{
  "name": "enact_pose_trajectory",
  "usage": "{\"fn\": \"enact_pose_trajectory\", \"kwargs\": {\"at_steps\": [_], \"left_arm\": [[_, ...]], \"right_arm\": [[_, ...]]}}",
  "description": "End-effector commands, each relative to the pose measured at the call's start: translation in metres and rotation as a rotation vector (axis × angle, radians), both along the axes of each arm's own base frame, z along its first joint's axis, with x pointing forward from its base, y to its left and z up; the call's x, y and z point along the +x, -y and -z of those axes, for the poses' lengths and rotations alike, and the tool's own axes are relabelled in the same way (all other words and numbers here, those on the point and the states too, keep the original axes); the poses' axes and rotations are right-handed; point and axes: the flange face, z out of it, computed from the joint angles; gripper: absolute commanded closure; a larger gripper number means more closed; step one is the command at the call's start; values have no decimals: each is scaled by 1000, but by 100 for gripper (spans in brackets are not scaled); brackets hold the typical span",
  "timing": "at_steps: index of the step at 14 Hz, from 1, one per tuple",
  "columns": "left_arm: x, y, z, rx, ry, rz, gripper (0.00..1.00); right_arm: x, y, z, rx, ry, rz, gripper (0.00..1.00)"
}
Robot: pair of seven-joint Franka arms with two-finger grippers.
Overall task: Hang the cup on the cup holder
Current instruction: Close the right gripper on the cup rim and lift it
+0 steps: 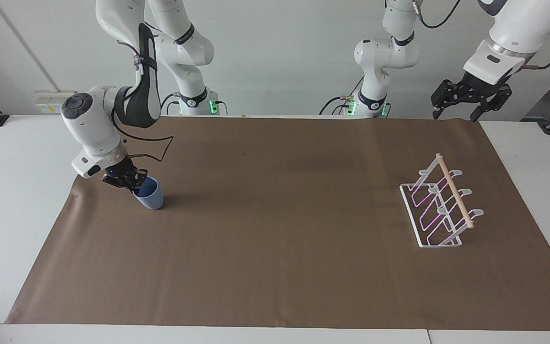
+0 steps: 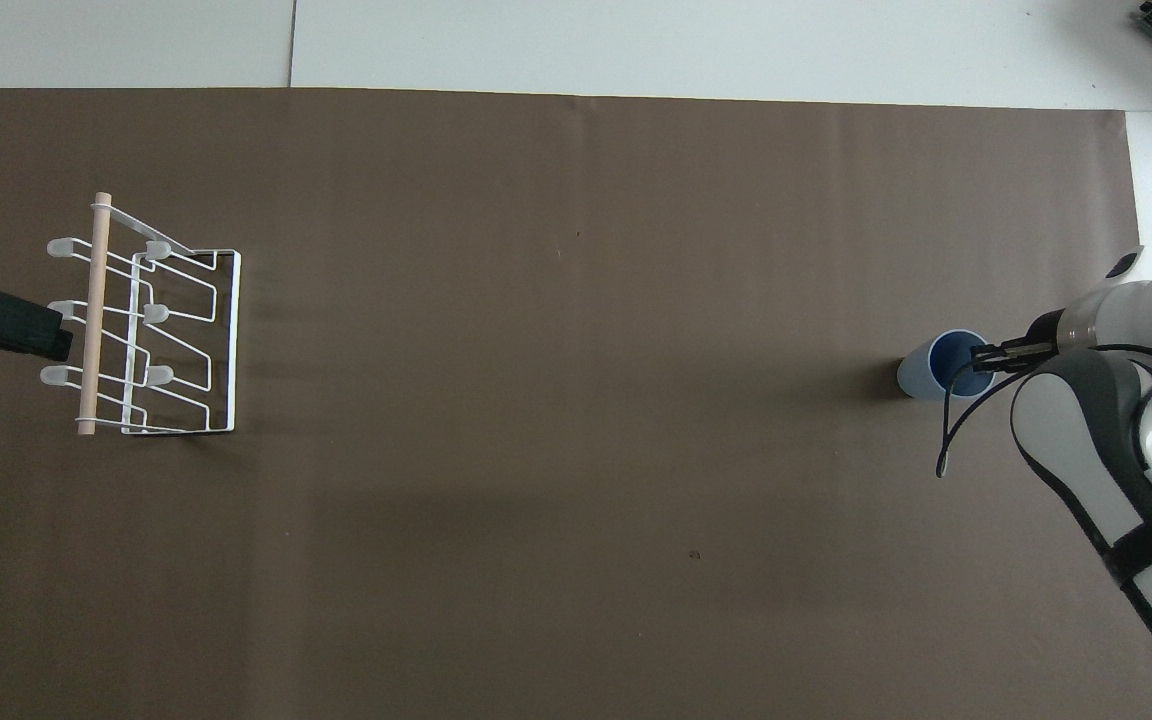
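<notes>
**K:** Pinching the wall of the cup point(image 1: 150, 195) at the rim, the right tool point(image 1: 128, 181) has its fingertips together on it, one inside and one outside as far as the facing view shows. Cup sits on the brown mat point(image 1: 275, 220) at the right arm's end of the surface, tilted a little, base apparently touching the mat.

**M:** Left side?

**K:** Left tool point(image 1: 461, 102) waits in the air with fingers apart, nothing in them. In the overhead view it hangs near the cup holder point(image 1: 439, 205), at the left arm's end of the surface.

**M:** Risks?

**K:** Rim pinch on a smooth tapered tumbler is thin contact. The cup could swing or slip out on the lift or during the long carry, since the holder is well apart from it, across most of the mat. The cup has no handle, so it probably has to go mouth-down over a wire loop or tab. A bad wrist angle there would knock the light rack or push it along the mat. The left arm is close to the rack, so the two arms could crowd each other at the drop-off.

**M:** Count?

**K:** One cup, one cup holder, one wooden dowel point(image 1: 454, 190) on top of it, one mat. Six rounded tabs show in the overhead view, three each side of the dowel. Two arms, two tools.
</notes>
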Motion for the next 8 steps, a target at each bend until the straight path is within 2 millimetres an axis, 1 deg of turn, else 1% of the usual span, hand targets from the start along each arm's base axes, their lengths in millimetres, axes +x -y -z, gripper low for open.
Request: {"fn": "enact_pose_trajectory", "kwargs": {"at_steps": [1,4,5,7,8], "left_arm": [[-7,-2,0,-5,6,-4,0],[-7,-2,0,-5,6,-4,0],[-7,-2,0,-5,6,-4,0],[-7,-2,0,-5,6,-4,0],[-7,-2,0,-5,6,-4,0]], "right_arm": [[-4,-1,1,7,12,-3,100],[-4,-1,0,7,11,-3,100],[-2,-1,-3,15,-2,-2,100],[14,-5,-34,63,-21,15,100],[17,-7,-47,82,-29,16,100]]}}
